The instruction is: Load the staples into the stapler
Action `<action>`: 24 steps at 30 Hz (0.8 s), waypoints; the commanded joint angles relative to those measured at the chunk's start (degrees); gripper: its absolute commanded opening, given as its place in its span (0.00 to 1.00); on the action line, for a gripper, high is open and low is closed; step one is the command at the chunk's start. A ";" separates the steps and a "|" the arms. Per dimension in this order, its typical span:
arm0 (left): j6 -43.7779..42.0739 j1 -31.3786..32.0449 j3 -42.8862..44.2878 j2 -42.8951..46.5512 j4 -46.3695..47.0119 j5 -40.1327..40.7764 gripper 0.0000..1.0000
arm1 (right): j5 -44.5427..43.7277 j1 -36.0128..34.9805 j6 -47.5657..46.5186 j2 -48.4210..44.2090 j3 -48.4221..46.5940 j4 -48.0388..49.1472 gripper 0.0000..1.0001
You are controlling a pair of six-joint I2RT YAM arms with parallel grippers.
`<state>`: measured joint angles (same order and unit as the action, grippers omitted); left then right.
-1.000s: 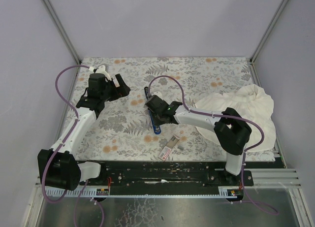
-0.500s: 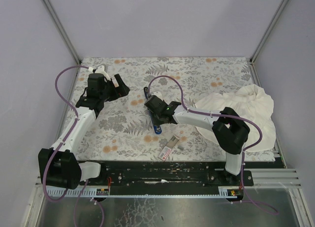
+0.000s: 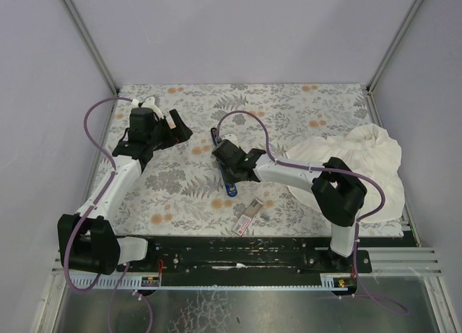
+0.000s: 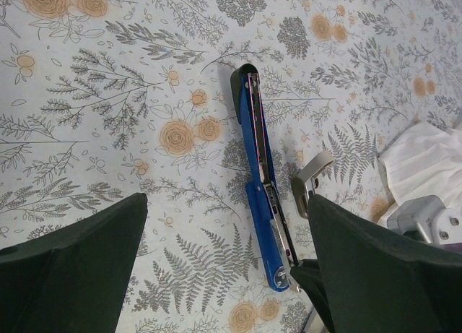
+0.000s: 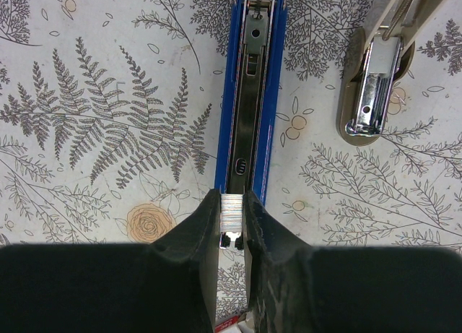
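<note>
Change: our right arm has edged slightly away from its base along the stapler; our left arm has barely shifted, and the box and cloth lie as before.
Right arm: we reach in over the middle of the tabletop, wrist low above the stapler.
Right gripper: nearly closed, pinching a short silvery strip of staples just at the near end of the stapler's channel.
Left arm: we hold it raised at the left, looking across at the stapler.
Left gripper: fingers wide apart, nothing between them.
Stapler: folded out flat on the tabletop, its metal channel facing up; we cannot tell whether any staples lie in it.
Staple box: on the tabletop near the arm bases, apart from the stapler; open or shut, we cannot tell.
Small grey piece: just beside the box, too small to make out.
Metal part: silvery, with a spring, beside the stapler; whether it is attached is unclear.
White cloth: bunched at the right edge.
</note>
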<state>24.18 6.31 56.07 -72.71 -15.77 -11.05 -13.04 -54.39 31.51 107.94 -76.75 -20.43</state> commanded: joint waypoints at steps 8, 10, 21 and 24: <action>0.51 -0.50 -0.55 -0.51 3.38 -1.50 0.92 | -2.58 -0.74 -1.03 -3.42 -1.03 0.30 0.15; 0.63 -0.46 -0.53 -0.64 3.45 -1.65 0.92 | -2.53 -0.72 -1.08 -3.50 -1.19 0.29 0.15; 0.78 -0.59 -0.53 -0.86 3.46 -2.18 0.92 | -2.74 -0.72 -1.37 -3.90 -1.40 0.30 0.15; 0.78 -0.59 -0.53 -0.84 3.51 -2.18 0.92 | -2.76 -0.70 -1.36 -3.67 -1.26 0.28 0.15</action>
<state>24.75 6.31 56.07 -73.34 -15.55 -12.47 -13.65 -54.43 30.76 107.13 -76.75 -20.45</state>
